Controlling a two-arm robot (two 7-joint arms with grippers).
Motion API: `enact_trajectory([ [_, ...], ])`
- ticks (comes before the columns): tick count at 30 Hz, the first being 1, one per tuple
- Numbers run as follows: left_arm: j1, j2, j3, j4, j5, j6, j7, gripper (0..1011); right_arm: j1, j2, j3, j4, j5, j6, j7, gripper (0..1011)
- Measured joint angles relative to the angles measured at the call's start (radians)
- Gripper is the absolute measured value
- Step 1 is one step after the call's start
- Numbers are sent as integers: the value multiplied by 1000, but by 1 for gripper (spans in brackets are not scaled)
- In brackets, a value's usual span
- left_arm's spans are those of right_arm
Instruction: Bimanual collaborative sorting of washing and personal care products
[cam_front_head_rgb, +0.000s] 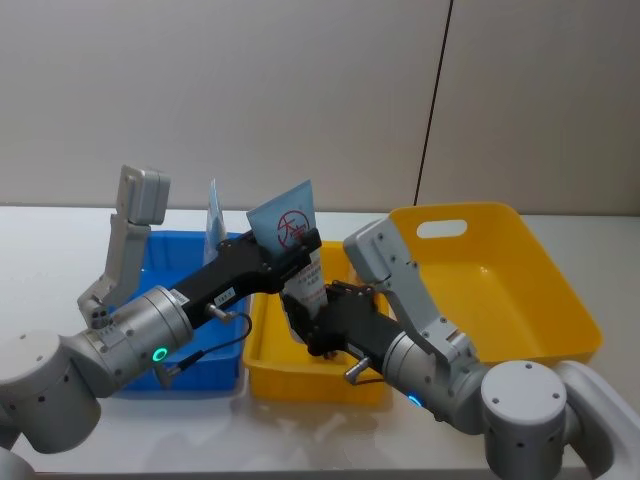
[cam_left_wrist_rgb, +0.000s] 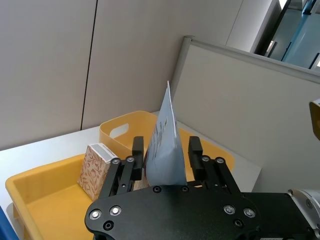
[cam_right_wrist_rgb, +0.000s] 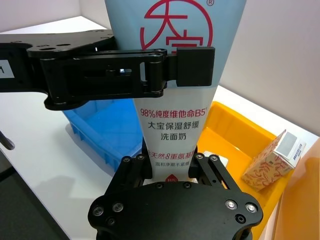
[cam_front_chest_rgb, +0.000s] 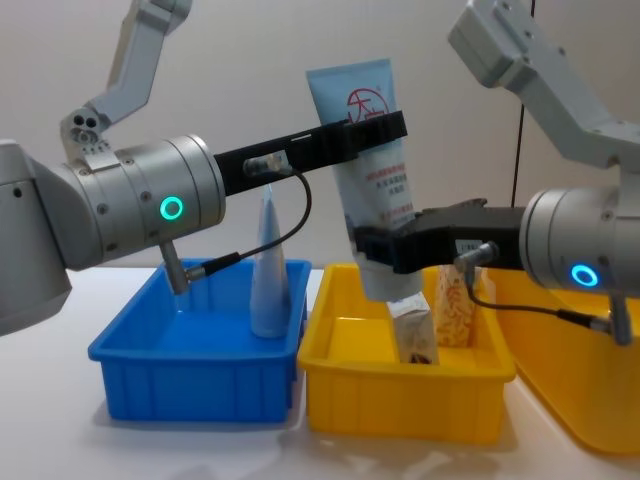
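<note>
A pale blue squeeze tube (cam_front_chest_rgb: 370, 160) with a red logo hangs upright above the small yellow bin (cam_front_chest_rgb: 400, 405), flat end up. My left gripper (cam_front_chest_rgb: 365, 130) is open around its upper part, one finger (cam_right_wrist_rgb: 195, 60) lying across the printed face. My right gripper (cam_front_chest_rgb: 385, 250) is shut on the lower part near the cap. The tube (cam_left_wrist_rgb: 165, 145) shows edge-on in the left wrist view. A second pale blue tube (cam_front_chest_rgb: 268, 270) stands in the blue bin (cam_front_chest_rgb: 200, 375). An orange-speckled carton (cam_front_chest_rgb: 455, 305) and a clear pack (cam_front_chest_rgb: 415, 335) stand in the small yellow bin.
A large yellow bin (cam_front_head_rgb: 520, 290) with a handle cut-out sits to the right of the small one. The three bins stand side by side on a white table (cam_front_head_rgb: 40, 260), with a grey wall behind them.
</note>
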Motion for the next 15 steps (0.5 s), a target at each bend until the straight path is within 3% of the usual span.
enact_trajectory([
  [4,0,0,0,0,0,0,0,624,-4,-3,5,-1,-2,0,-7,319],
  [15,0,0,0,0,0,0,0,925,-19,-12,32,-8,-17,-4,-53,253],
])
